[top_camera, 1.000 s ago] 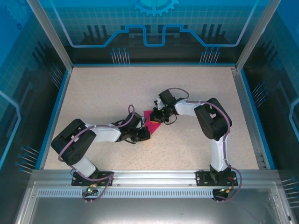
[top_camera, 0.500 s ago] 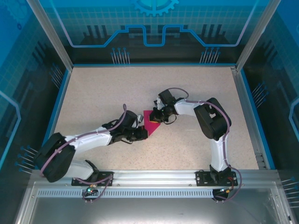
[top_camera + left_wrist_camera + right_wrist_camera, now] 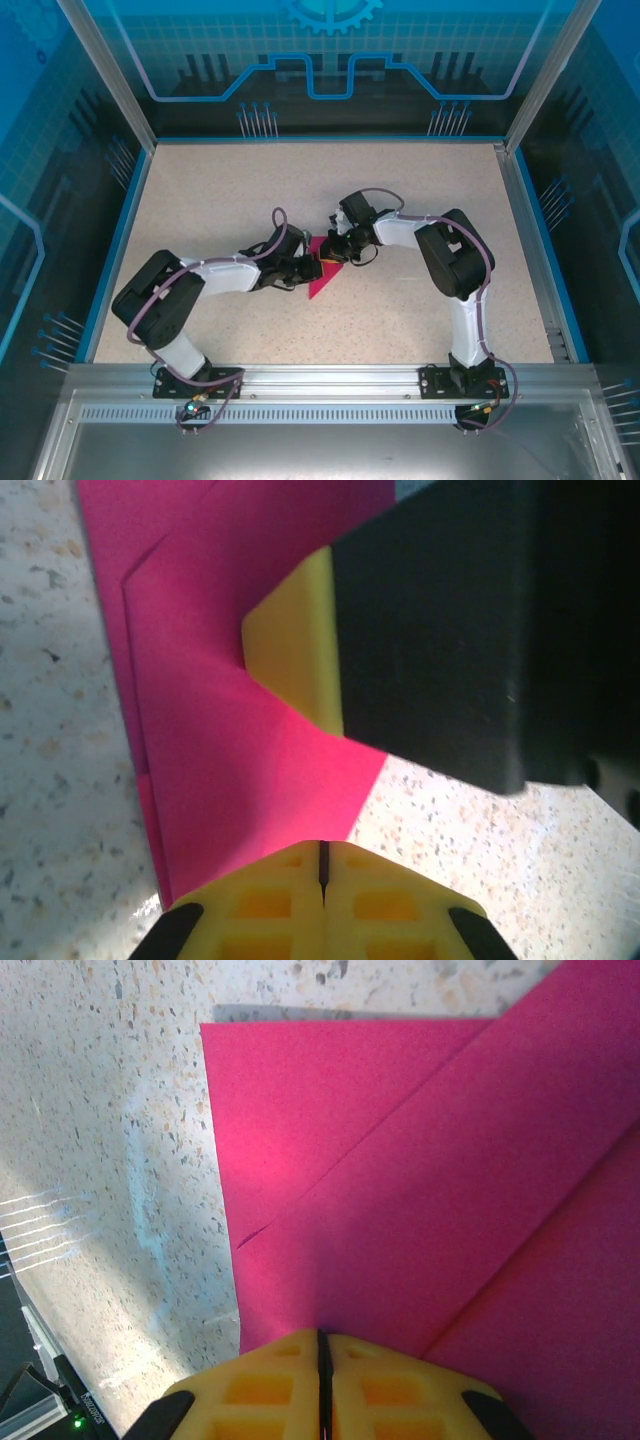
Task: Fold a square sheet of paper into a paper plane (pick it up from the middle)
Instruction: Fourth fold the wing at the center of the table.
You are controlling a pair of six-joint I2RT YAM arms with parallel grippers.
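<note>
Sheet (image 3: 322,283): folded, lying off table (image 3: 250,190) edges.
Left gripper (image 3: 322,855): closed, pressing.
Right gripper (image 3: 320,1340): closed, pinning.
Crease (image 3: 400,1108): probably needing flat strokes.

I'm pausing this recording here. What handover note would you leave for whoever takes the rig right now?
Left gripper: shut, tips at the edge of the pink paper. I cannot tell whether it is pinching or only pressing.
Right gripper: shut, tips on the paper from the opposite side, close to the left one.
Paper: lying on the table, mid-table between the two grippers.
Done: several folds are made, and layered flaps with diagonal edges show.
Left: it does not look like a finished slim dart, so the last folds and the centre crease probably remain.
</note>
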